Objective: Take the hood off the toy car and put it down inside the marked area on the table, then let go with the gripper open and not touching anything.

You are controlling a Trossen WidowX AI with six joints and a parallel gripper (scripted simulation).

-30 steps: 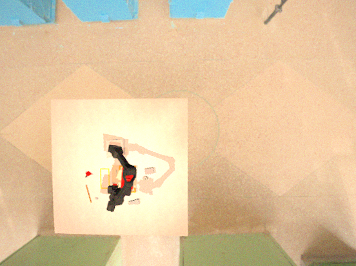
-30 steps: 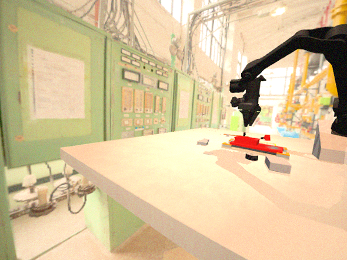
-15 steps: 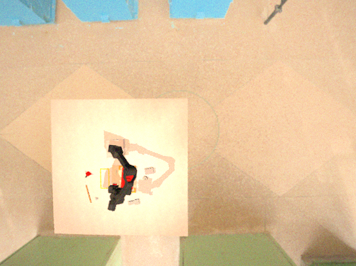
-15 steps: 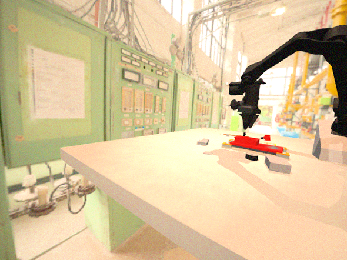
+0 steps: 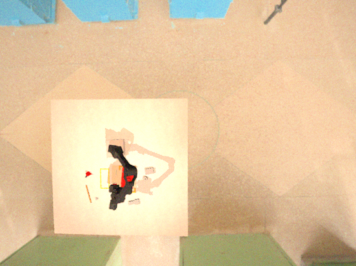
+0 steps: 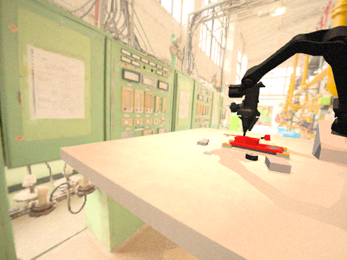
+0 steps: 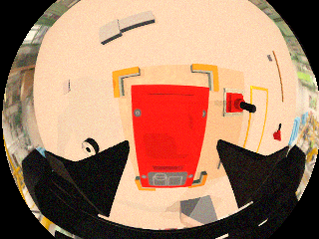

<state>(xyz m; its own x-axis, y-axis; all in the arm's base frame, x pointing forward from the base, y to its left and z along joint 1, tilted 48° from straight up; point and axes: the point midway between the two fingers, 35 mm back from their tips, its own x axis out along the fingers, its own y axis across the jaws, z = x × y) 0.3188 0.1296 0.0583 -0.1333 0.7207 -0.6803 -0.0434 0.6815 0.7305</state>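
Note:
The toy car sits between orange corner brackets. Its hood seems to be the raised red part at the end farther from the arm's base; its edges are unclear in the wrist view. My gripper is open and empty, pointing down over the car. In the wrist view its fingers stand apart on the left and right of the red body, with gaps. Their exact height is unclear. The marked area is a yellow outline beside the car; part is hidden in the top view.
A small red block with a black knob stands between car and outline. A wheel and grey blocks lie on the other side. A red piece and thin rod lie beyond the outline.

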